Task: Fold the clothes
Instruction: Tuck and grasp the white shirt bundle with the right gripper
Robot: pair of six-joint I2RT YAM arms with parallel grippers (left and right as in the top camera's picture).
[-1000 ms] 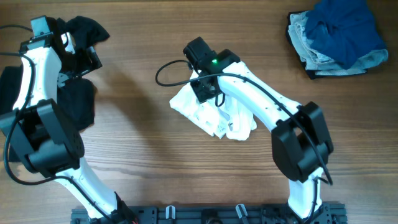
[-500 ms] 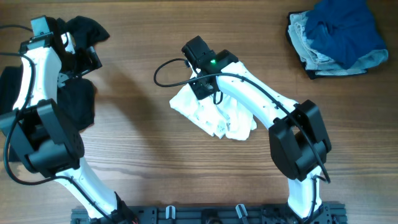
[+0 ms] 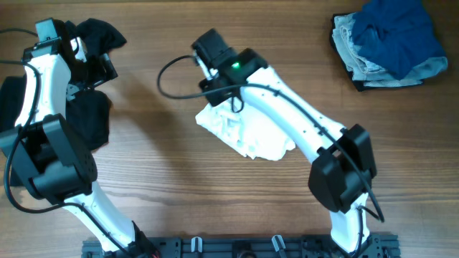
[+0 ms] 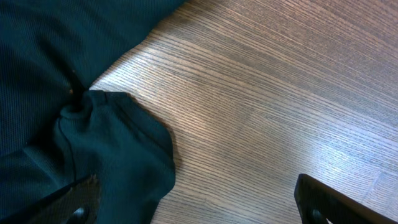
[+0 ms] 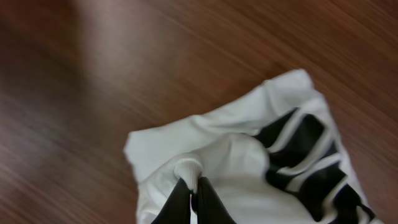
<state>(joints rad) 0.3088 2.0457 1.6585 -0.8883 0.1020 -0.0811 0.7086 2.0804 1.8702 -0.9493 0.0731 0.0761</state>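
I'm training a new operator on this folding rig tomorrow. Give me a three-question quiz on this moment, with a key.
1. True or false: the right gripper is shut on a fold of the white garment.
2. Where does the pile of blue clothes lie?
A. In the top right corner of the overhead view
B. Between the two arms
C. Under the white garment
3. Short answer: which gripper stands open beside the dark garment?

Key
1. True: the jaws are pinched together on a bunched bit of white cloth.
2. A.
3. The left gripper; its fingers are wide apart with the garment's edge and bare wood between them.
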